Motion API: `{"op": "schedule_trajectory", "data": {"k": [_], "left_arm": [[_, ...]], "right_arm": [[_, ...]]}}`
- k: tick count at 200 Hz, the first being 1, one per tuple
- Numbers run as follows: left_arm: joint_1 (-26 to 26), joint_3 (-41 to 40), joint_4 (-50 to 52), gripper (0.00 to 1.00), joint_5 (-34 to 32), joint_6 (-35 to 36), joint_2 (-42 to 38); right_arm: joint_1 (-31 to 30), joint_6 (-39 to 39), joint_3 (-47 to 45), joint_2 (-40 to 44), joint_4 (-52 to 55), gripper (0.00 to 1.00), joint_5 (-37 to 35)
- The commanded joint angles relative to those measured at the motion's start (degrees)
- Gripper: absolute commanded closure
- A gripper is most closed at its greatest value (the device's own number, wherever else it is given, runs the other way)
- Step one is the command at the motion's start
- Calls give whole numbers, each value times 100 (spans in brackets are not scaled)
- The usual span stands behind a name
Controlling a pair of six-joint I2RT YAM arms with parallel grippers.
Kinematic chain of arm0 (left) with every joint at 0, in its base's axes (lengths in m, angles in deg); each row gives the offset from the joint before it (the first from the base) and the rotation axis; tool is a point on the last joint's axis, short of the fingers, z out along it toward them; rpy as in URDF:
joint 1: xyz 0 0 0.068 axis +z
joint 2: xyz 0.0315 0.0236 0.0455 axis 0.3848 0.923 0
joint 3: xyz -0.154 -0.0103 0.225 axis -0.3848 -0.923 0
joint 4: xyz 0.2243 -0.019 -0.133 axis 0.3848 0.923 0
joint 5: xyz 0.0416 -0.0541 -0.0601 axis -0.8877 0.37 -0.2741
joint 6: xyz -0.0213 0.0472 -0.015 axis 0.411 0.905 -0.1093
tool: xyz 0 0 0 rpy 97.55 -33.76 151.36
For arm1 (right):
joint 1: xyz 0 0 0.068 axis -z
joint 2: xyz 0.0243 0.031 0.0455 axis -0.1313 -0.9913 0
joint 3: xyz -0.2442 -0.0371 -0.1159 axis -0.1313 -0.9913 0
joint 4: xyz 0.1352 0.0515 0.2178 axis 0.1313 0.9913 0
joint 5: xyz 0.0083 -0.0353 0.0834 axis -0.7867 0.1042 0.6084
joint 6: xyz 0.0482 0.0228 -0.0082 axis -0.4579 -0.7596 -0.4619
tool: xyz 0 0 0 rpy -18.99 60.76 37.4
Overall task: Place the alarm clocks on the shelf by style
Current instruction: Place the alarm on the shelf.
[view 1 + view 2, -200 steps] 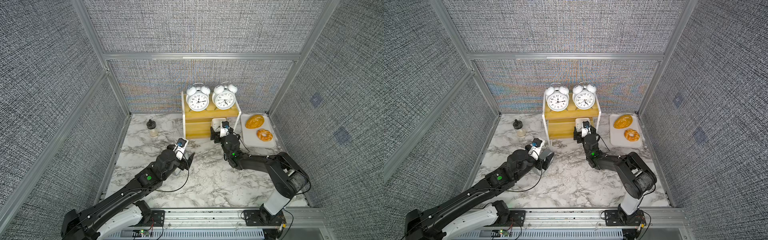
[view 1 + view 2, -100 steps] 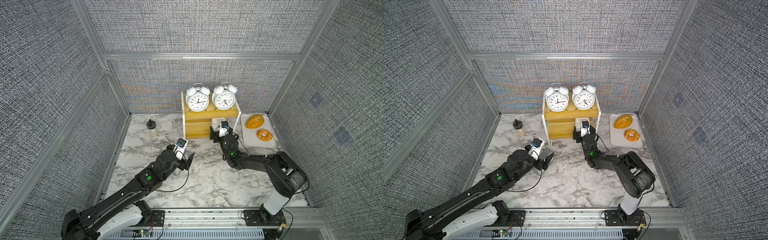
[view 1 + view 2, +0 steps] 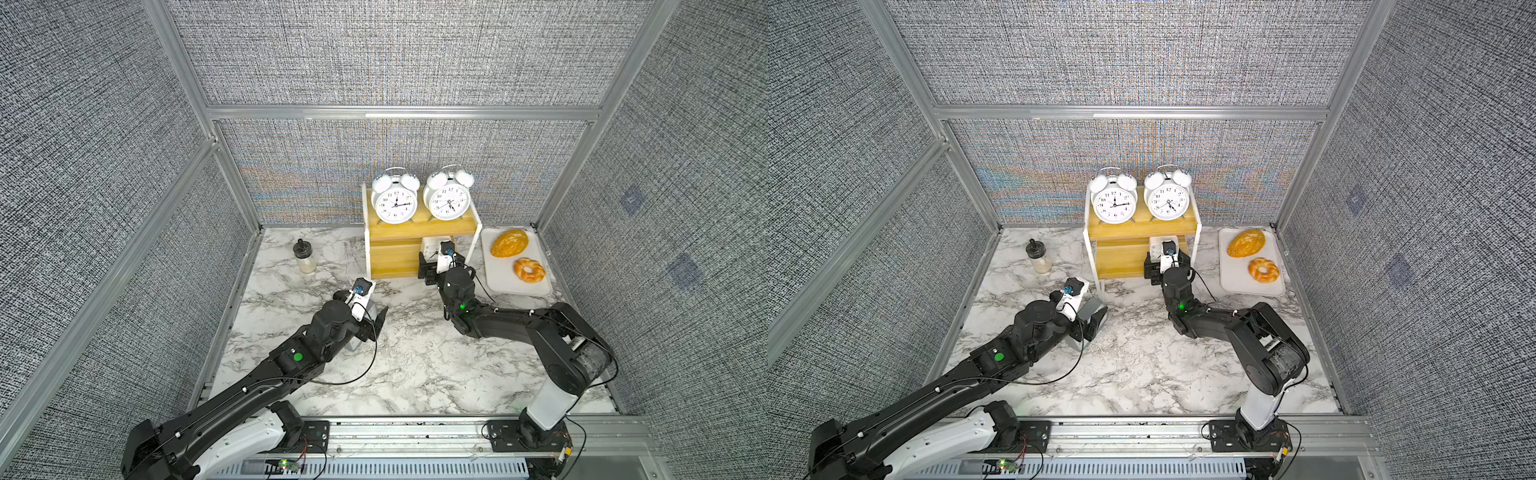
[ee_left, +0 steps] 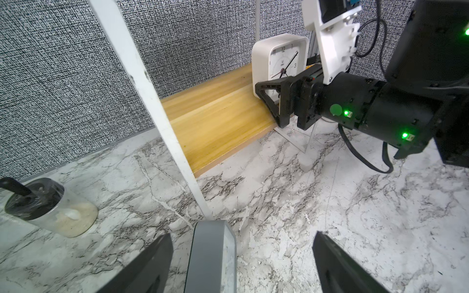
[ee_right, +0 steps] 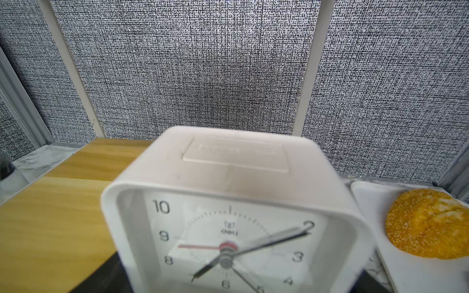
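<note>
Marble worktop (image 3: 415, 365): grey-blue clock (image 4: 210, 253) stands ungripped between the spread fingers of the left tool (image 4: 242, 236), the nearer arm, long axis in line with it, shelf (image 4: 215, 121) just ahead. Right tool (image 3: 434, 266) has jaws parted about the small white clock (image 4: 276, 58) on the lower board

We count two round twin-bell clocks (image 3: 394, 204) (image 3: 449, 203), one small white square clock (image 4: 279, 61) and one grey rectangular clock (image 4: 213, 253), which makes four clocks in all. We also count one two-tier shelf (image 3: 415, 230), one white tray (image 3: 498, 278), two baked goods, namely one loaf (image 3: 509, 243) and one ring bun (image 3: 529, 270), one lidded jar (image 3: 304, 257), and two robot arms (image 3: 291, 357) (image 3: 519, 324).
</note>
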Motion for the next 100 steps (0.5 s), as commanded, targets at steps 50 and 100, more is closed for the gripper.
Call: {"op": "schedule_trajectory", "data": {"k": [50,100], "left_arm": [[14,12,-132,8,17,10,57],[21,4,-146,8,58,7,57]], "right_arm": [[-61,47,-105,151,24,3,-86],[-84,83,-103,217,59,2,-120]]}}
